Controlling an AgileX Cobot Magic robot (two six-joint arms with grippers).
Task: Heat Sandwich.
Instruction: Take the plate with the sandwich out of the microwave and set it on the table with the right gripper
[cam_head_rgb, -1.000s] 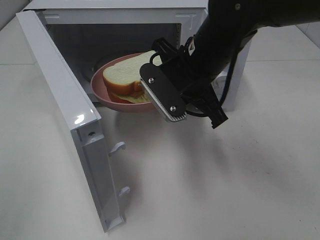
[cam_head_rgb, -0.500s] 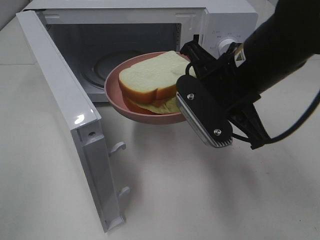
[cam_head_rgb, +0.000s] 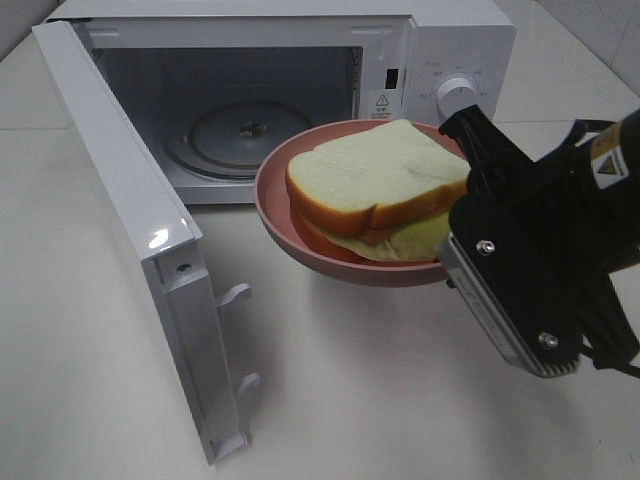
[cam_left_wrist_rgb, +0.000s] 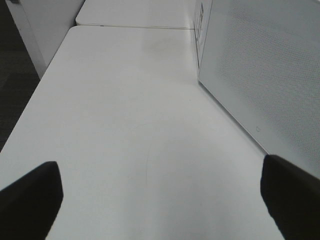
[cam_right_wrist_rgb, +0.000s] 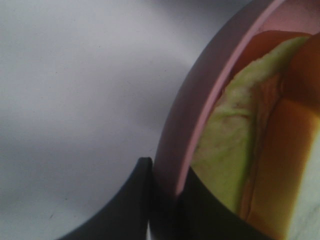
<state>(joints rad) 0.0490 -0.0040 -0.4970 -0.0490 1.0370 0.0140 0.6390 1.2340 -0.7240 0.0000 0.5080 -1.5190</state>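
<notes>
The right gripper (cam_right_wrist_rgb: 167, 187) has its jaws pinching the rim of the round pink plate (cam_head_rgb: 290, 225), held above the white counter (cam_head_rgb: 380, 400) before the open white microwave oven (cam_head_rgb: 440, 40). The thick white-bread sandwich (cam_head_rgb: 375, 180) lies on the plate. The left gripper (cam_left_wrist_rgb: 160, 200) has its jaws spread, holding nothing

white tabletop (cam_head_rgb: 90, 330), dark floor (cam_left_wrist_rgb: 15, 75), even light

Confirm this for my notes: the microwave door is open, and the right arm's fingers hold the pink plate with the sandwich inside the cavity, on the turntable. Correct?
Not quite. The exterior high view shows the pink plate with the sandwich held in the air outside the microwave, in front of its open door; the turntable is bare. The right arm's fingers do pinch the plate's rim.
</notes>
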